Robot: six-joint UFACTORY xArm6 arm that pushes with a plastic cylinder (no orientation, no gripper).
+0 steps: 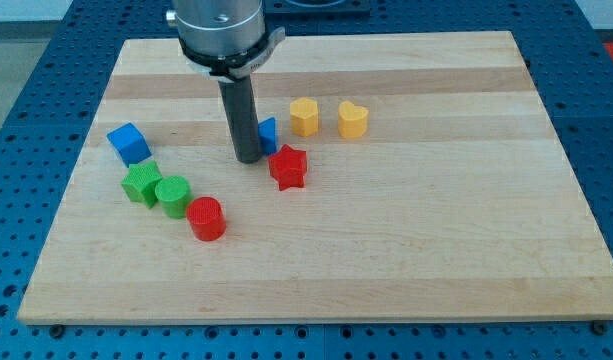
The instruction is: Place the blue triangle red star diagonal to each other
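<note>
The red star (288,166) lies near the board's middle. The blue triangle (269,134) sits just above and left of it, partly hidden behind the dark rod. My tip (249,158) rests on the board, touching or nearly touching the blue triangle's left side, and stands just left of the red star. The two blocks are close together, the triangle up and to the left of the star.
A yellow hexagon (304,116) and a yellow heart (353,119) lie right of the triangle. A blue cube (129,143), a green star (141,184), a green cylinder (172,195) and a red cylinder (206,218) sit at the left. The wooden board (436,230) ends on a blue pegboard.
</note>
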